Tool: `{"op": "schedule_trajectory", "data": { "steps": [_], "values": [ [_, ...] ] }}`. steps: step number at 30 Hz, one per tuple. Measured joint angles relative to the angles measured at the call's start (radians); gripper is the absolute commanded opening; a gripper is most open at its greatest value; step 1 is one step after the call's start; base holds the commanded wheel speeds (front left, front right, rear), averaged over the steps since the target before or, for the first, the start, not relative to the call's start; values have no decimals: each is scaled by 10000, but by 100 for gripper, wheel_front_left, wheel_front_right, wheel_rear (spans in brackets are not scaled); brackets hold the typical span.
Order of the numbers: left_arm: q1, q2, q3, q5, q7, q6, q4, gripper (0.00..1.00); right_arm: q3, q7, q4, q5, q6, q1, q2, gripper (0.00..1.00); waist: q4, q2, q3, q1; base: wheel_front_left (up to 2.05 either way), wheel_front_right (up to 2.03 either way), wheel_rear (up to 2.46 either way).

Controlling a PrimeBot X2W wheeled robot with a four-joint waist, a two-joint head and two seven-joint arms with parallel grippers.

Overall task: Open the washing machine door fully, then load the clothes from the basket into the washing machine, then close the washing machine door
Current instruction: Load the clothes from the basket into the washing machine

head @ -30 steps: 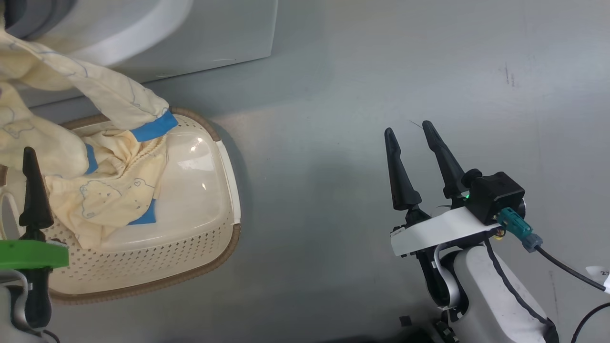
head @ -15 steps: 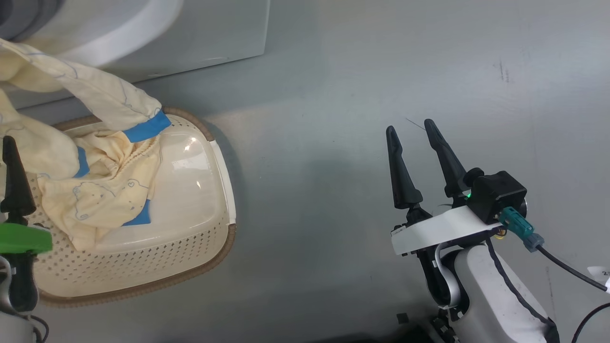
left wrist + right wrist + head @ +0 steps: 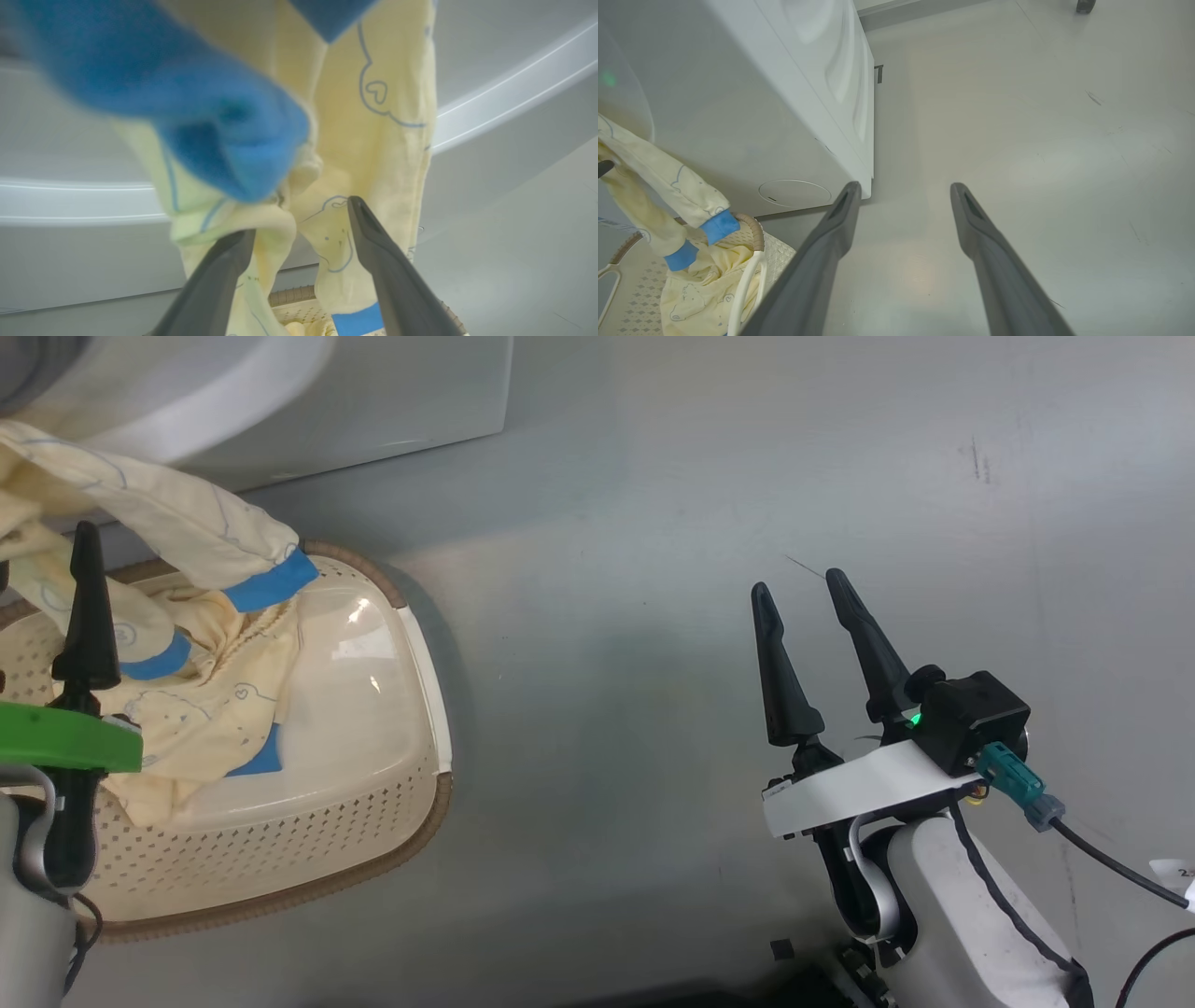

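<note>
The left gripper (image 3: 301,217) was spread wide, with the pale yellow bear-print clothes (image 3: 191,709) hanging right at its fingers and nothing pinched. Some of the clothes lay heaped in the cream basket (image 3: 280,863) on the floor (image 3: 653,523). One blue-cuffed garment stretched up out of it toward the white washing machine (image 3: 392,401) just behind. The right gripper (image 3: 798,583), jaws apart and empty, hovered over grey floor, well apart from the basket.

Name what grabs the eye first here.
Yellow bear-print clothes with blue cuffs trail from the top left of the head view down into the cream basket at lower left, by the white washer. At lower right the right pincer stands open over the grey floor.
</note>
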Motion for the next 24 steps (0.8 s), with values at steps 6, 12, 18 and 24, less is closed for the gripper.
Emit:
{"op": "schedule_trajectory", "data": {
  "steps": [6, 12, 18, 24],
  "values": [
    [-506, 17, -464, -635, 0, 0, -577, 100, -8, 0, -44, 15, 0, 0, 0, 100, -17, 0, 107, 0, 0, 0, 0],
    [-836, -2, -732, -1294, 0, 0, -813, 100, 19, 0, -42, 19, 0, 0, 2, 100, -12, 0, 227, 0, 0, 0, 0],
    [-1083, -107, -474, -2008, 12, 0, -328, 100, 8, 0, -38, 104, 0, -1, 0, 100, -39, 0, 338, 0, 0, 0, 0],
    [-1372, -132, -472, -2364, 13, 0, 261, 0, 19, 0, -36, 198, 0, -6, 0, 100, -83, 0, 399, 0, 0, 0, 0]
  ]
}}
